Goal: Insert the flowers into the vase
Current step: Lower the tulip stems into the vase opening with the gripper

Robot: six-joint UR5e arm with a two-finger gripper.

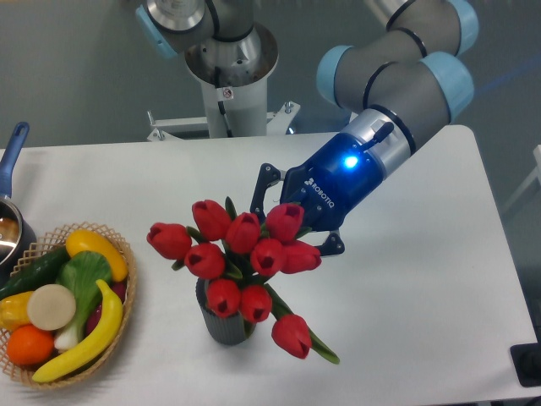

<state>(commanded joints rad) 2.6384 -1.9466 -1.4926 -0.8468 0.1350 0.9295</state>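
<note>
The flowers [243, 233] are a bunch of red closed tulips with green leaves, tilted with the heads toward the lower left. Their heads hang directly over the vase [221, 328], a small dark grey ribbed cylinder on the white table [406, 304], and cover its mouth. One tulip head droops to the right of the vase. My gripper [290, 222] comes in from the upper right, its blue light on, and is shut on the flowers' stems. The fingertips and stems are hidden behind the heads. Whether any stem sits inside the vase cannot be seen.
A woven wicker basket [128, 283] of toy fruit and vegetables stands at the left edge. A pot with a blue handle [13, 145] is at the far left. The arm's base [228, 72] rises behind the table. A dark object [527, 365] sits at the lower right corner.
</note>
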